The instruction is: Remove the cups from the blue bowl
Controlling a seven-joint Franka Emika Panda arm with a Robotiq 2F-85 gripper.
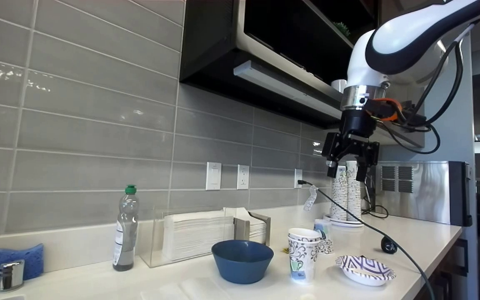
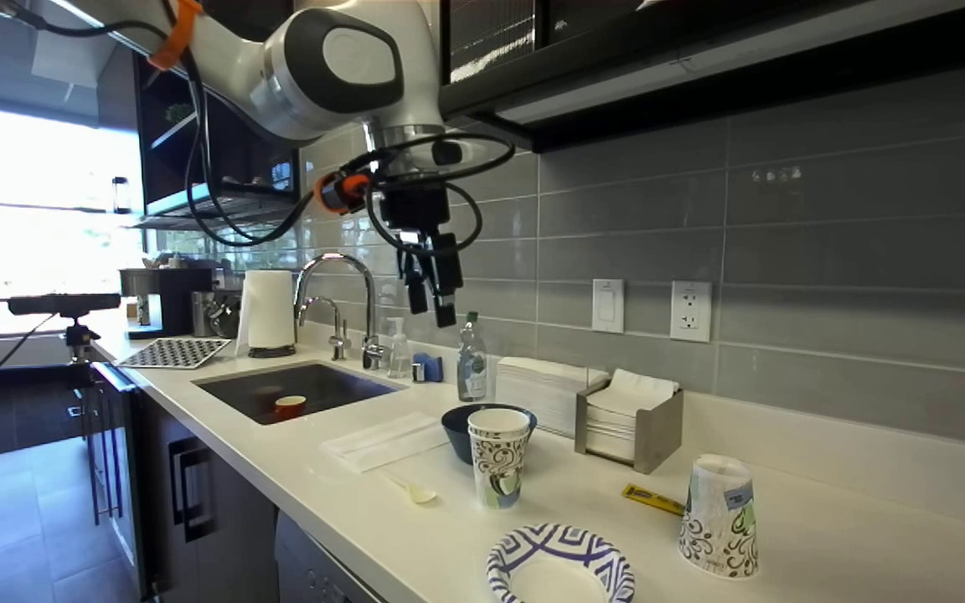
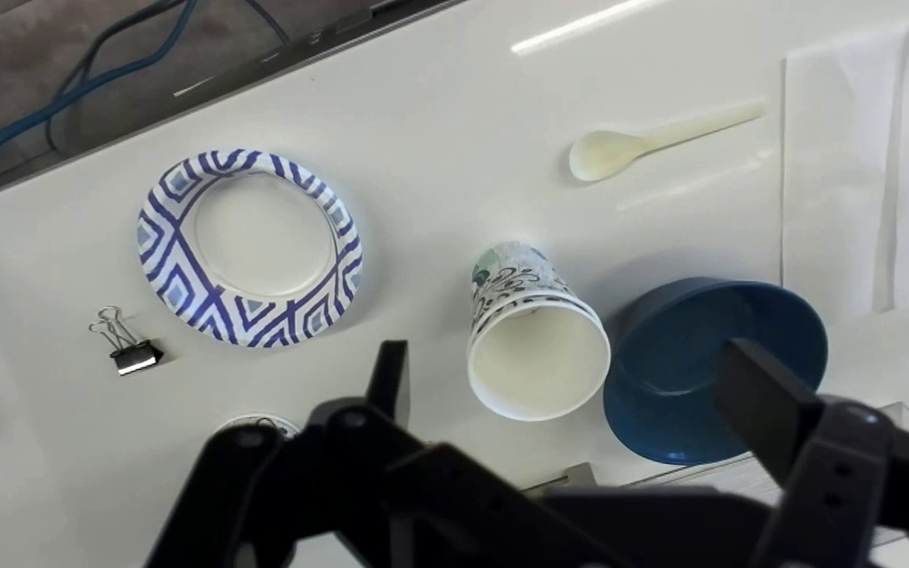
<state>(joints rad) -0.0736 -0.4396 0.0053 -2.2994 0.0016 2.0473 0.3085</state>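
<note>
The gripper [image 1: 346,171] is held above the counter [image 3: 423,118] with its fingers [image 3: 766,398] spread wide apart. In the wrist view, the nested cups [image 3: 537,335] are seen upright between the fingers; the blue bowl [image 3: 679,371], just beside the cups but apart from them, is partly covered by one finger. An upside-down cup [image 2: 719,519] is mostly hidden by the other finger. Past that finger a patterned plate [image 3: 261,237] is seen, then a binder clip [image 3: 136,359]; past the cups, farther from the fingers, a pale spoon [image 3: 644,145] is seen.

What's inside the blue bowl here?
Only bare interior shows in the blue bowl; stacked cups stand beside it. In the wrist view, a gripper finger hides part of the inside.
</note>
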